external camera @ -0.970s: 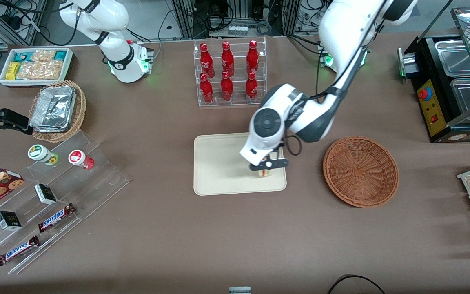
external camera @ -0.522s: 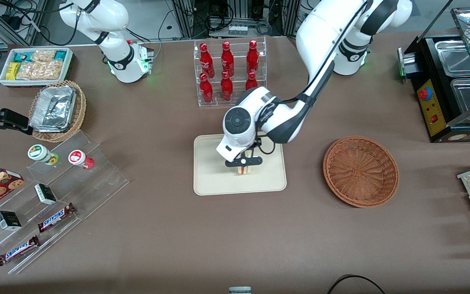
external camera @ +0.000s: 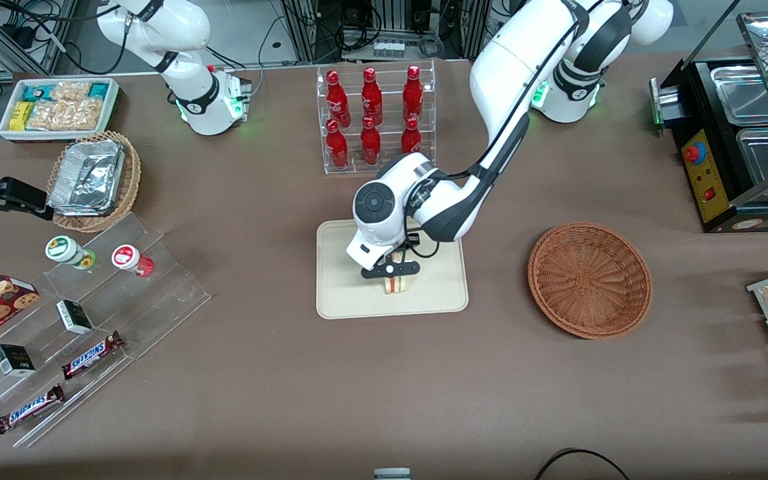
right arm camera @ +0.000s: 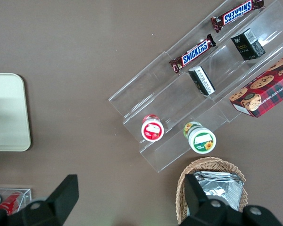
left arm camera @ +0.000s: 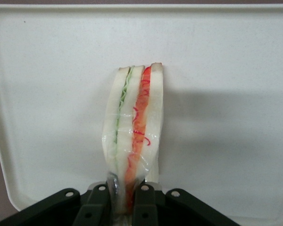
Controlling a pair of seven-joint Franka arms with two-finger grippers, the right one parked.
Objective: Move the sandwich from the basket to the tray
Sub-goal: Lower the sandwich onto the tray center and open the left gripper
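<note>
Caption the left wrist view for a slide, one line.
Pincer shut on the sandwich, holding it over the cream tray.

A rack of red bottles (external camera: 374, 120) stands farther from the front camera than Snickers bars (external camera: 91, 355).

Over the cream-beige tray (external camera: 344, 293), the black gripper (external camera: 394, 273) pinches a pale cream sandwich (left arm camera: 134, 136) striped green and red, beside the reddish-brown woven basket (external camera: 589, 279) on brown table (external camera: 357, 387).
</note>
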